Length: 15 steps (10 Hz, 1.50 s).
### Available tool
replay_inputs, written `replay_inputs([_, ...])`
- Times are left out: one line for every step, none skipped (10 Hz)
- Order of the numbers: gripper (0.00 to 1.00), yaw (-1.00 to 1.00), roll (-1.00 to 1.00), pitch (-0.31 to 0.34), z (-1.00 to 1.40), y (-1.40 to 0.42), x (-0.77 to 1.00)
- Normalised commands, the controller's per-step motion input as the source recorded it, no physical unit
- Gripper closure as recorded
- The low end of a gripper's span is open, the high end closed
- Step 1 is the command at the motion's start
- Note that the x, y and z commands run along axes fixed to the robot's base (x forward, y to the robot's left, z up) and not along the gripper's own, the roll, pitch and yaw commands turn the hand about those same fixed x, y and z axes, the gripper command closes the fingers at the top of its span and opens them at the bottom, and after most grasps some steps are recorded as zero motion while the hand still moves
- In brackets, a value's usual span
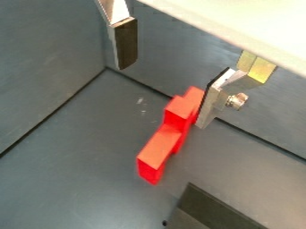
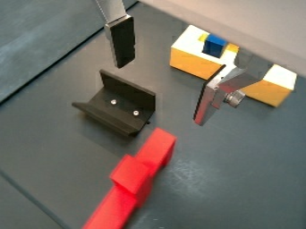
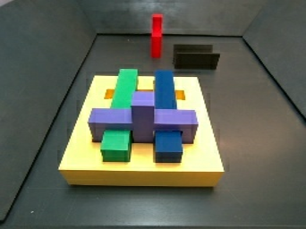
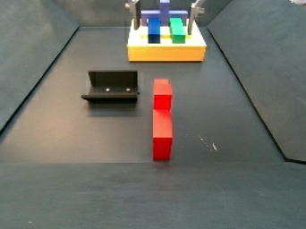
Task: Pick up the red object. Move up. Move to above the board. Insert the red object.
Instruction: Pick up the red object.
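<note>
2 silver fingers (image 1: 123, 40) with dark pads frame your wrist views, and the tool (image 2: 162, 72) stands wide apart with nothing between its plates. You see it hanging above the grey worktop (image 4: 72, 107), clear of every piece.

You find the red object (image 4: 162, 116) lying flat on the worktop, long and thin, just beside the fixture (image 4: 114, 88) but not touching it. In a wrist view the red object (image 1: 167, 134) lies below the tool, near 1 finger; in a side view it shows as a thin red bar (image 3: 157, 36) next to the fixture (image 3: 196, 57).

You have the board (image 3: 143, 134) well apart from the red object, carrying green, blue and purple blocks; in a wrist view its yellow edge (image 2: 198, 54) and a blue block show behind the fingers.
</note>
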Motion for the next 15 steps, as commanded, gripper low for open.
replay_inputs([0.0,-0.69,-0.1,-0.003,0.07,0.16,0.35])
replay_inputs([0.0,-0.7,-0.09,0.0,0.07,0.15,0.35])
replay_inputs([0.0,-0.7,-0.08,0.0,0.08,0.15,0.33])
replay_inputs([0.0,-0.74,-0.09,0.0,0.05,0.18,0.32])
replay_inputs([0.0,-0.77,-0.09,-0.004,0.03,0.19,0.3])
replay_inputs([0.0,-0.77,-0.09,0.0,0.03,0.2,0.29])
replay_inputs([0.0,-0.78,-0.09,0.0,0.01,0.18,0.28])
replay_inputs([0.0,-0.81,-0.1,0.0,0.0,0.13,0.3])
replay_inputs([0.0,-0.85,-0.1,0.0,0.0,0.1,0.31])
replay_inputs([0.0,-0.87,-0.09,0.0,0.0,0.09,0.29])
replay_inputs([0.0,-0.89,-0.09,0.0,0.0,0.05,0.22])
replay_inputs([0.0,-0.91,-0.08,0.0,-0.05,0.03,0.1])
replay_inputs([0.0,-0.91,-0.07,0.0,-0.11,0.03,0.0])
replay_inputs([0.0,-0.87,-0.08,0.0,-0.17,0.04,0.0])
replay_inputs([0.0,-0.85,-0.07,0.0,-0.22,0.06,-0.06])
